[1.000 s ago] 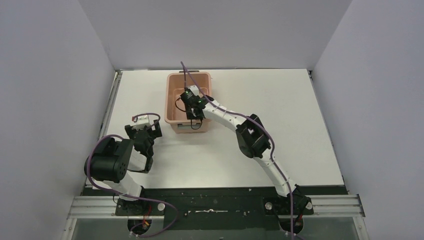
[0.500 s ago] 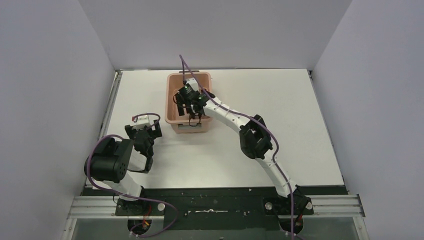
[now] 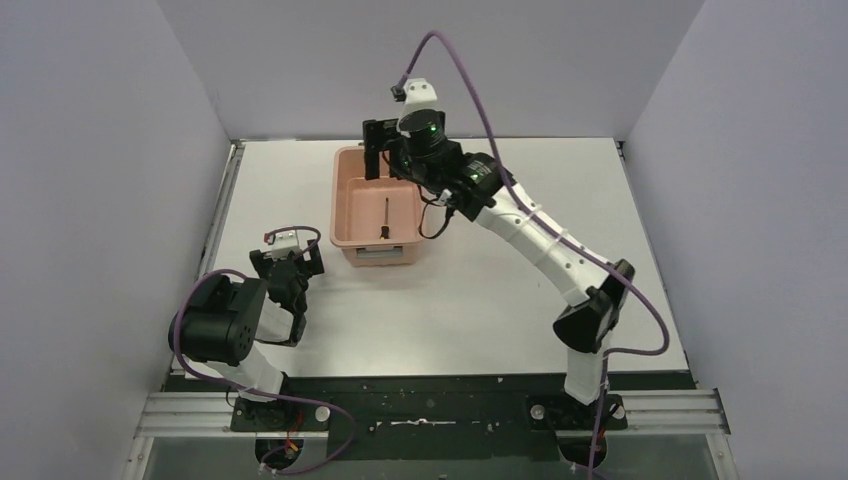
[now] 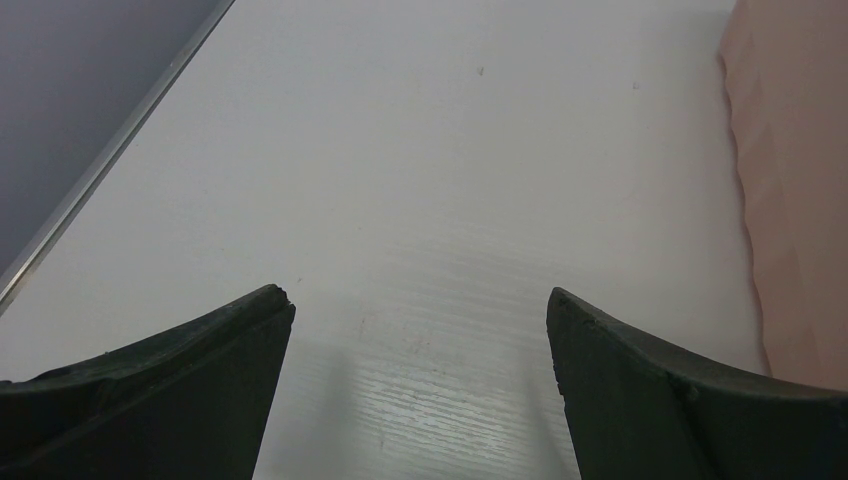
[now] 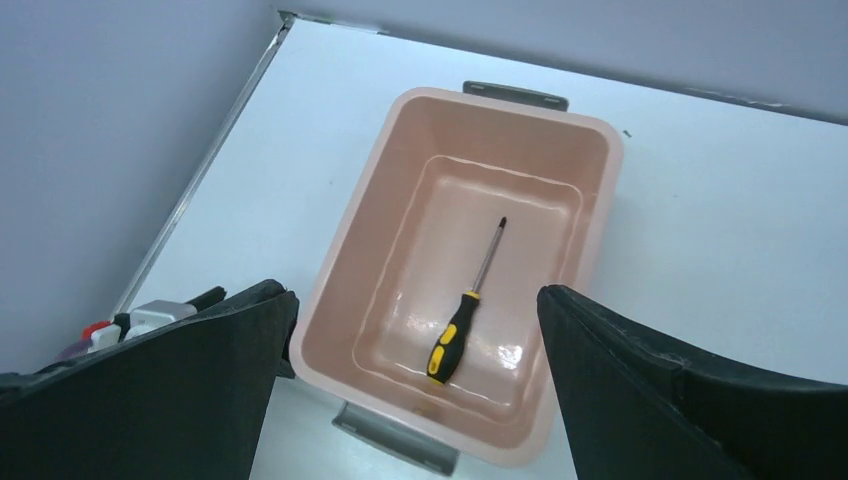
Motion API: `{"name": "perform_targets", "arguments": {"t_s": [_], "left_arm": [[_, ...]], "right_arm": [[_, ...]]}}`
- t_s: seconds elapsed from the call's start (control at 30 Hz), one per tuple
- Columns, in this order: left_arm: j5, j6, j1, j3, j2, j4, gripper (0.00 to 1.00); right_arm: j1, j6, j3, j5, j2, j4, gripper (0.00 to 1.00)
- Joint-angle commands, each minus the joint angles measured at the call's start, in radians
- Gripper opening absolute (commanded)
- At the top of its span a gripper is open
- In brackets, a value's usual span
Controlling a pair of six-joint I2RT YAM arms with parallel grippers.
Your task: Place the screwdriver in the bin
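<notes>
Right pincer [image 5: 415, 297] risen, screwdriver [image 5: 470, 299] lengthwise in bin [image 5: 378, 230], tip away

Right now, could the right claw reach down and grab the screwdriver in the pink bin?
Probably yes. The right claw hangs open above the bin, and the screwdriver lies alone on the bin's floor with nothing covering it.

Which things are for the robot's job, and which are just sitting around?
For the job:
- screwdriver, lying inside the bin
- bin, pink, on the table
- right gripper, open and empty above the bin

Just there:
- left gripper, open, over bare table beside the bin
- table
- purple cable on the right arm
</notes>
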Motion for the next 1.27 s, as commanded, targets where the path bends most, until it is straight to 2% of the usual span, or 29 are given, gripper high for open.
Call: {"name": "perform_targets", "arguments": {"t_s": [0.0, 0.23, 0.47, 0.67, 0.87, 1.23], "left_arm": [[0.015, -0.001, 0.005, 0.023, -0.021, 0.021, 0.97], [0.016, -0.001, 0.005, 0.023, -0.021, 0.022, 0.97], [0.015, 0.000, 0.006, 0.023, -0.022, 0.021, 0.97], [0.016, 0.000, 0.006, 0.023, -0.022, 0.021, 0.97], [0.016, 0.000, 0.004, 0.023, -0.022, 0.021, 0.97], [0.018, 0.000, 0.004, 0.024, -0.022, 0.018, 0.97]], "right_arm": [[-0.040, -0.055, -0.175, 0.086, -0.210, 0.076, 1.00], [-0.287, -0.069, -0.665, 0.069, -0.539, 0.160, 1.00], [-0.603, -0.101, -1.121, -0.095, -0.745, 0.277, 1.00], [-0.654, -0.073, -1.427, -0.101, -0.804, 0.445, 1.00], [-0.660, -0.045, -1.570, -0.099, -0.806, 0.557, 1.00], [-0.662, -0.033, -1.582, -0.112, -0.792, 0.584, 1.00]]}}
